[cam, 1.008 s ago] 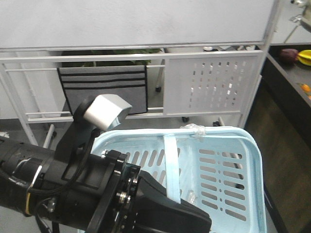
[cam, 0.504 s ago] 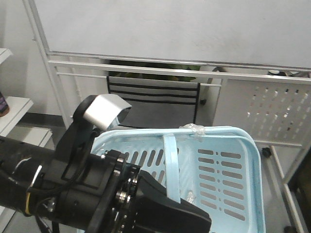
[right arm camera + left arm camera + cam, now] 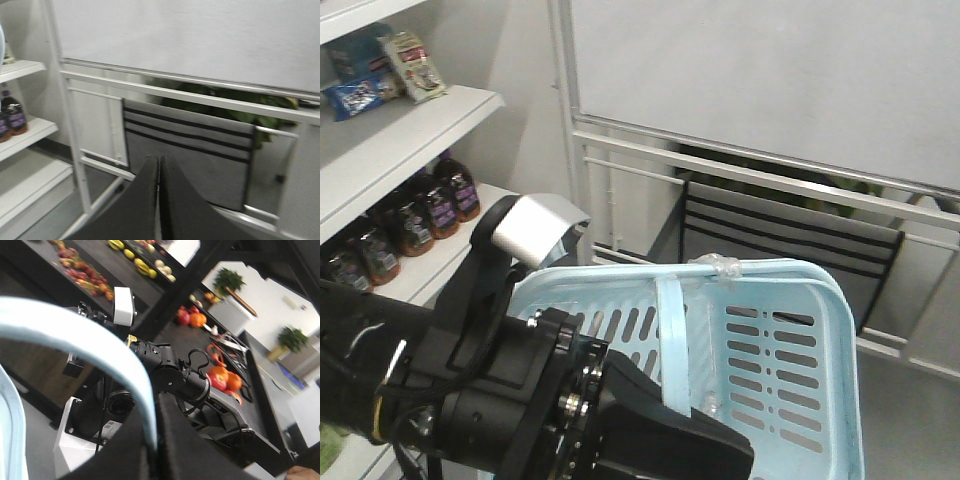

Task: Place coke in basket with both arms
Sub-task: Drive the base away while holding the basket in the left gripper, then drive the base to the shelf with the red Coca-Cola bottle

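Holding the light blue basket (image 3: pixel 790 350) by its thin hoop handle (image 3: pixel 670 335), left claw (image 3: pixel 692 428) clamped on the strip. Basket hanging at right of the front view, underside out of frame. Confirmed from the left wrist: pale blue hoop curving down between the black fingers (image 3: pixel 180 450). Clear tape (image 3: pixel 720 266) wrapped at the handle joint on the far rim.

Carrying a silver-grey block (image 3: pixel 532 228) on a black stalk above the left arm (image 3: pixel 440 390), just beside the basket's near-left corner.

Right claw (image 3: pixel 158 200) pressed together, tips touching, pointed at a grey striped cloth (image 3: pixel 190 150) hung behind a white rail frame (image 3: pixel 150 85).

Right arm (image 3: pixel 172 372) seen from the left wrist, well apart from the basket, topped by its own white block (image 3: pixel 122 305). Behind it, a dark surface (image 3: pixel 95 255) loaded with red and orange produce (image 3: pixel 190 317).

At left of the front view: white shelves (image 3: pixel 410 130) with a row of dark bottles (image 3: pixel 425 210), purple labels too small to read, and packets (image 3: pixel 390 65) one shelf up. Cannot tell whether any of those is the coke.
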Robot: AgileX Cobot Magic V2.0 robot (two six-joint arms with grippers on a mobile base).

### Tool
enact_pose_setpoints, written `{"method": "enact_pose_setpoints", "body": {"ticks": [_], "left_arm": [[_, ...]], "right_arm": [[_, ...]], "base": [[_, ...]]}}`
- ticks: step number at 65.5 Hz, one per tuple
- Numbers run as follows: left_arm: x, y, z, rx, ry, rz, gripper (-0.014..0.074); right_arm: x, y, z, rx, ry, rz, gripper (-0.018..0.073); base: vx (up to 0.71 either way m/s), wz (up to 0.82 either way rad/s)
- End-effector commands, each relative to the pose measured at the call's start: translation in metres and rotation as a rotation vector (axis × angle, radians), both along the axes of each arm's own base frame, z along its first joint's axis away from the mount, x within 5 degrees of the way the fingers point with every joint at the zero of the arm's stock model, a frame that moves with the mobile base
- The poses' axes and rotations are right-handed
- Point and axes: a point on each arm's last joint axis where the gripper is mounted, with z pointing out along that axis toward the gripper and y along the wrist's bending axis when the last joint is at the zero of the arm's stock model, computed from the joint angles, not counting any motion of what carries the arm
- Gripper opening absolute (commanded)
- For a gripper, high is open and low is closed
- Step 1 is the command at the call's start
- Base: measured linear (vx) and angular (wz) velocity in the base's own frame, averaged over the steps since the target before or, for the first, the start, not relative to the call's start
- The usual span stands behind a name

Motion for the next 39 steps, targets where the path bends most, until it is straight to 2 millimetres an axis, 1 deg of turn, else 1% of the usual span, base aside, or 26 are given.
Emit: {"method": "enact_pose_setpoints", "body": {"ticks": [1, 39], "left_arm": [[-0.0053, 0.0027, 0.0219, -0.102, 0.0, 0.004, -0.0007], [-0.0053, 0.0027, 0.0219, -0.102, 0.0, 0.004, -0.0006]], "right_arm": [[-0.0005, 0.0001, 0.0041, -0.011, -0.082, 0.001, -0.0005], [-0.0005, 0.0001, 0.0041, -0.011, -0.082, 0.001, -0.0005]], "base": [[0.16, 0.62], [0.13, 0.6]]}}
